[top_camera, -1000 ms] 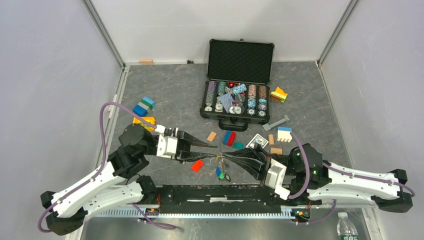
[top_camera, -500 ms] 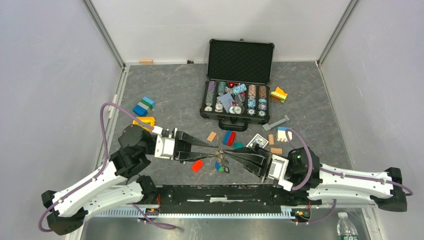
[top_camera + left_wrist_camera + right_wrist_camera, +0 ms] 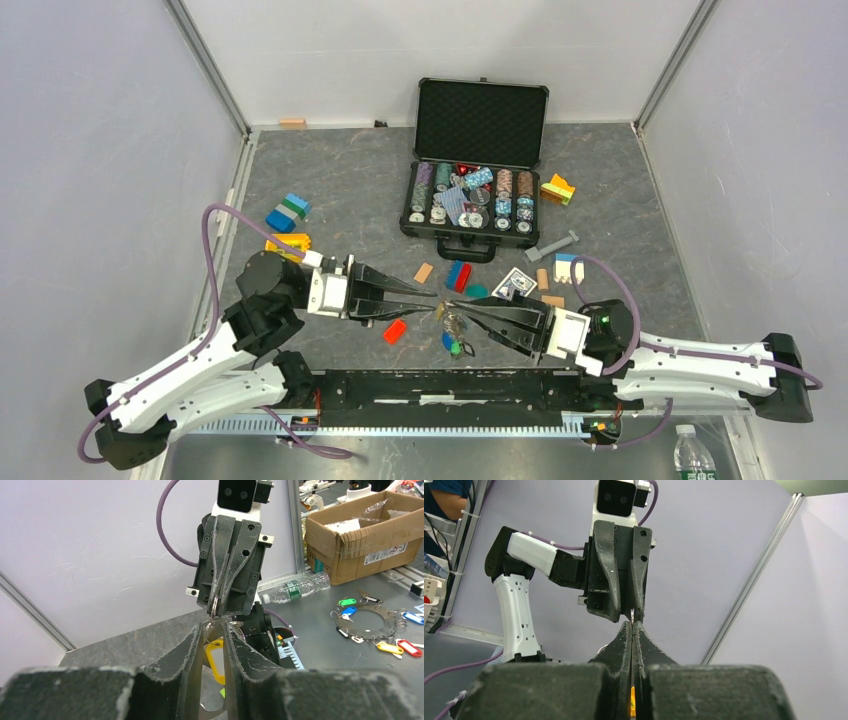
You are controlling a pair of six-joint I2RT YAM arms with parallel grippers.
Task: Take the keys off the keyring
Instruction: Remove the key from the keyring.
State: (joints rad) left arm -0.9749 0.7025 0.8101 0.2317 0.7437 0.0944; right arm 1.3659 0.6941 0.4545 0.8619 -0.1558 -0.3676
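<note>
Right gripper [image 3: 465, 314] clamped on keyring [image 3: 214, 608], left gripper [image 3: 432, 303] beside it, grip unclear, keys [image 3: 453, 342] dangling.

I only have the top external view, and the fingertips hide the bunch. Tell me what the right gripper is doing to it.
Observer: In the left wrist view the right gripper is shut, pinching a thin silver wire keyring at its tips.
Operator: Now report the left gripper.
Observer: The left gripper has its jaws slightly apart, with a small metal loop between their tips. I cannot tell whether it is clamped.
Operator: Say what hangs under there.
Observer: A yellow plastic-headed key hangs in the gap below that loop.
</note>
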